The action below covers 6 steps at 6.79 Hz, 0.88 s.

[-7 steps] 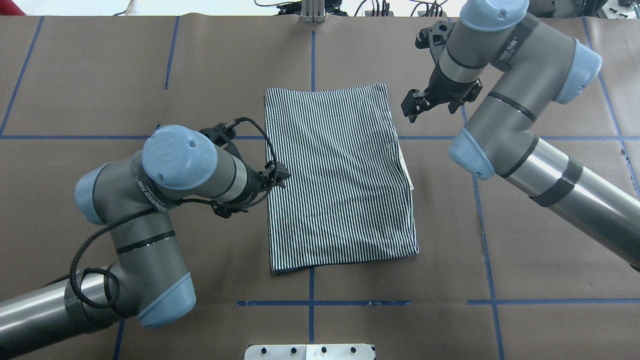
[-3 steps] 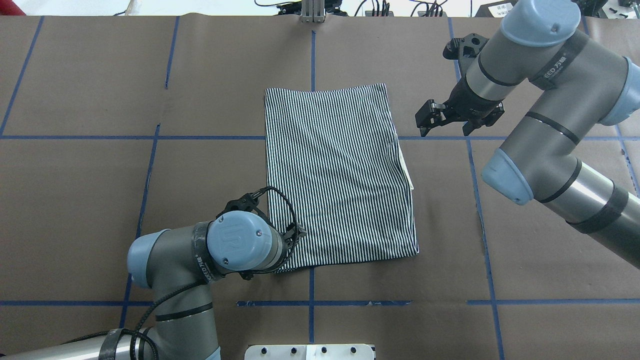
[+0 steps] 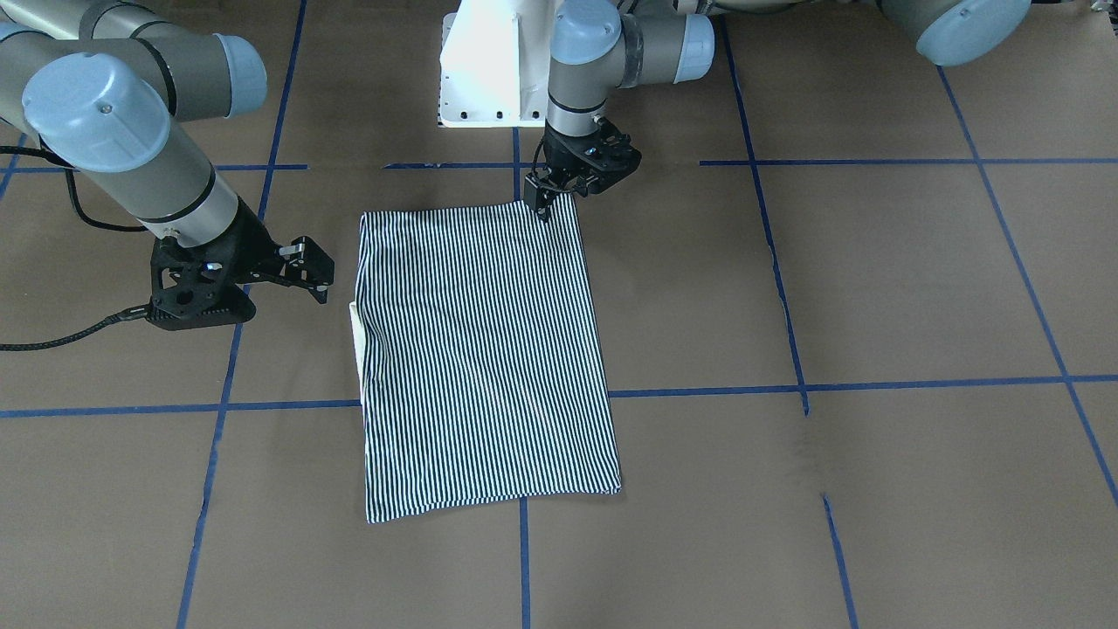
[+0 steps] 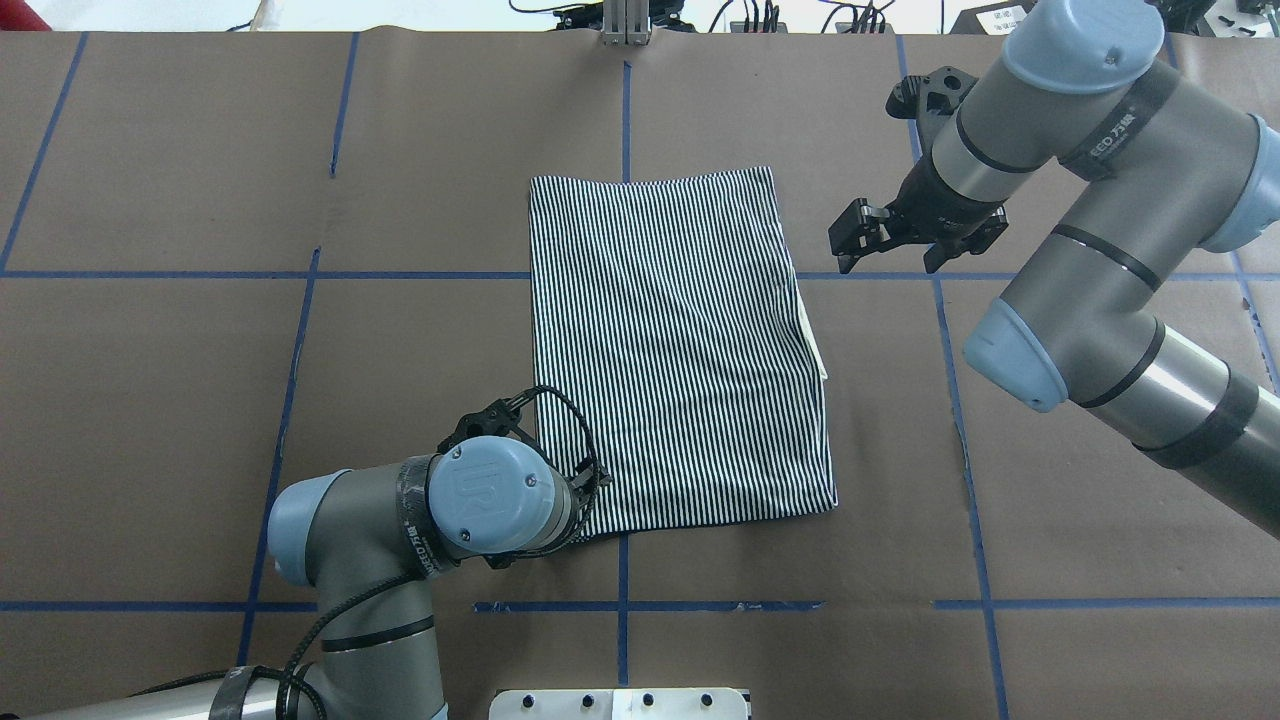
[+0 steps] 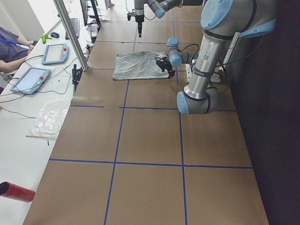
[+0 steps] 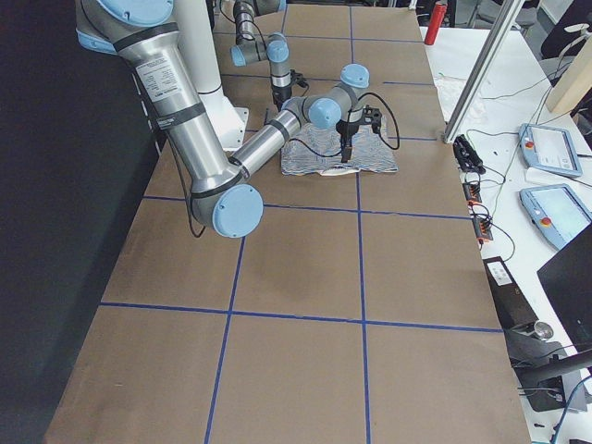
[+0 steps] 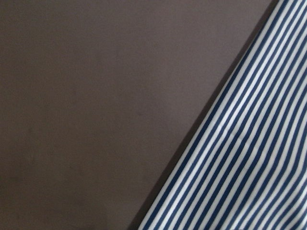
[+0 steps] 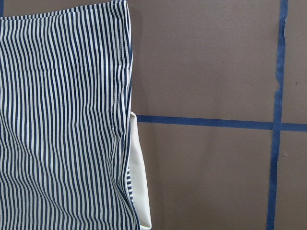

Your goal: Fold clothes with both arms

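The striped polo shirt (image 4: 680, 350) lies folded into a flat rectangle at the middle of the table, a strip of its cream collar (image 8: 139, 182) showing past the edge on the robot's right. The left arm (image 4: 370, 520) bends low over the shirt's near-left corner, and in the overhead view its blue wrist cap (image 4: 490, 505) and a looping black cable (image 4: 565, 410) cover that corner. From across the table the left fingers (image 3: 540, 203) point down onto the corner, but whether they grip the cloth cannot be told; the left wrist camera shows only the striped edge against bare paper. The right fingers (image 4: 848, 245) hang spread apart and empty just beside the shirt's far-right edge, not touching it, with the right arm (image 4: 1090, 220) reaching in behind them. The table is covered in brown paper (image 4: 180, 400) marked into squares by blue tape lines (image 4: 625, 100). The white pedestal base (image 3: 485, 70) stands at the robot's edge and an aluminium post (image 5: 70, 33) at the far edge. Beyond the post a white side table (image 5: 18, 126) carries two tablet-like controllers (image 5: 30, 79), cables and a clear plastic bag (image 5: 51, 117). A red cylinder (image 5: 16, 192) lies at one end, and a person's sleeve (image 5: 11, 44) shows at the picture's edge.
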Tool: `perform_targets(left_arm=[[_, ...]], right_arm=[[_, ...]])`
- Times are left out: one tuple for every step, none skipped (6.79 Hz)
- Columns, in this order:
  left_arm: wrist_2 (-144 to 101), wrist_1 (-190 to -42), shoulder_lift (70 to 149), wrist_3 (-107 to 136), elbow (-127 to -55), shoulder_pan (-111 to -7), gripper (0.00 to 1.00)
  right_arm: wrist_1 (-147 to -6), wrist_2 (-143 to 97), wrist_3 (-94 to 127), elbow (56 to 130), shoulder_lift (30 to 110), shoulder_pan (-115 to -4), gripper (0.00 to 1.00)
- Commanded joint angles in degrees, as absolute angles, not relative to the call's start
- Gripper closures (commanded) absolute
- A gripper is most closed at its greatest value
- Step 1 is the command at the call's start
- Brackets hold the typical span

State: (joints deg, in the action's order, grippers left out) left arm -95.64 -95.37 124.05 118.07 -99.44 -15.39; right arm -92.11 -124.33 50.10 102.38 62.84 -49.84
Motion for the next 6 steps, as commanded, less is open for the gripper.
perform_targets(left_arm=[[-95.6,-95.4,124.1,118.1,-99.4,-14.9,0.17],[-95.6,-95.4,124.0,118.0,-99.3,-14.8,0.18],[-95.7,-95.4,124.0,118.0,-99.3,-14.6,0.23],[-95.7,-95.4,124.1,118.1,-99.4,-14.6,0.36],[-95.7,-95.4,124.0,118.1,-99.4,-14.6,0.62],[-95.6,-95.4,123.8,118.0,-99.5,-14.6,0.92]], right_arm=[[-92.1,-124.8,50.7,102.4,62.4,-49.8,0.00],[-92.1,-124.9,50.9,102.4,62.4,-49.8,0.00],[-92.1,-125.2,50.9,102.4,62.3,-49.9,0.00],[-92.1,-125.2,50.9,102.4,62.2,-49.8,0.00],[-92.1,-125.2,50.9,102.4,62.3,-49.9,0.00],[-92.1,-125.2,50.9,102.4,62.3,-49.9,0.00]])
